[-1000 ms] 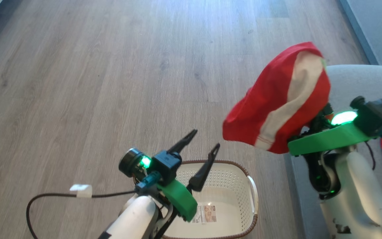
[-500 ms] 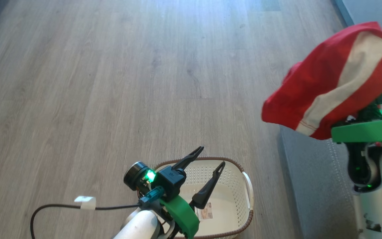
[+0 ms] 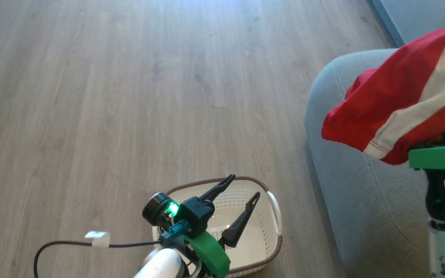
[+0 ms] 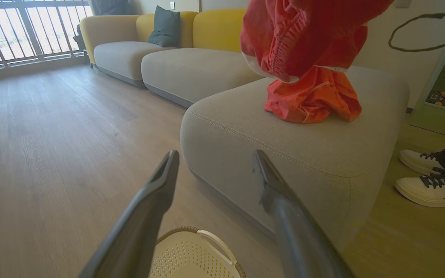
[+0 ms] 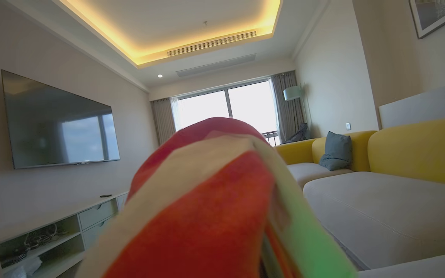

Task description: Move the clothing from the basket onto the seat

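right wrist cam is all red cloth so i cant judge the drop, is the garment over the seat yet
Observer: Yes. In the head view the striped garment hangs raised over the near end of the seat, not lying on it.
Operator: ok anything already lying where it would land
Observer: The left wrist view shows another red garment bunched in a heap on the seat, just beneath the held one.
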Robot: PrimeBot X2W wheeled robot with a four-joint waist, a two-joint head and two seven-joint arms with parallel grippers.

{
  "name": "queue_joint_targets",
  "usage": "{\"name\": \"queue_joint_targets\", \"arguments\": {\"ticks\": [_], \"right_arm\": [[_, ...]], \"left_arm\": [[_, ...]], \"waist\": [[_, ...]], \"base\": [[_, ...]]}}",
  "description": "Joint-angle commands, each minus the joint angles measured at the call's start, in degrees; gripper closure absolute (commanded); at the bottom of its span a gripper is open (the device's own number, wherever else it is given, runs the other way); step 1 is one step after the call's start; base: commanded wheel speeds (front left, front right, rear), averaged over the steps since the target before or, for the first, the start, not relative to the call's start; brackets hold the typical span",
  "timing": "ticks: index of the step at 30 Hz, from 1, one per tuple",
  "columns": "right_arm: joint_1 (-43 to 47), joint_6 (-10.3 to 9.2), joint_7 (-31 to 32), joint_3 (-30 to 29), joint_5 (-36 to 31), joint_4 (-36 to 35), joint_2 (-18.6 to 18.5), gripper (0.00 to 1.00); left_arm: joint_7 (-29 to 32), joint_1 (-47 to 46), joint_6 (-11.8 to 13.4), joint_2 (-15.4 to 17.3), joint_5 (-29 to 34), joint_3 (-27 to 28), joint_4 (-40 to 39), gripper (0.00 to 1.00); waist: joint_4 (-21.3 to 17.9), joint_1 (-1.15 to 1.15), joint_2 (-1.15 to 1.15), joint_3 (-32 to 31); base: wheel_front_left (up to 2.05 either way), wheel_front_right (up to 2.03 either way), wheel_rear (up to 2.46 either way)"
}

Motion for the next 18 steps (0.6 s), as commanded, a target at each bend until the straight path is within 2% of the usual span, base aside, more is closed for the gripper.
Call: {"name": "queue_joint_targets", "arguments": {"ticks": [1,6,18], "right_arm": [[-0.45,0.4,0.38,0.58,-0.51,-2.66,0.29,1.0],[0.09,0.4,0.62,-0.34,-0.57,-3.17,0.61,1.0],[1.53,0.4,-0.05,-2.5,-1.2,-3.9,1.28,1.0]], "left_arm": [[-0.29,-2.36,-0.05,0.02,0.28,2.09,-1.86,0.0],[-0.29,-2.52,-0.05,-0.09,0.44,1.75,-2.25,0.0],[-0.29,-3.52,-0.05,0.12,0.87,1.41,-3.47,0.0]], "waist": [[-1.53,0.0,0.0,0.66],[-4.3,0.0,0.0,1.46],[-15.48,0.0,0.0,3.68]], "base": [[0.0,0.0,0.0],[0.0,0.0,0.0],[0.0,0.0,0.0]]}}
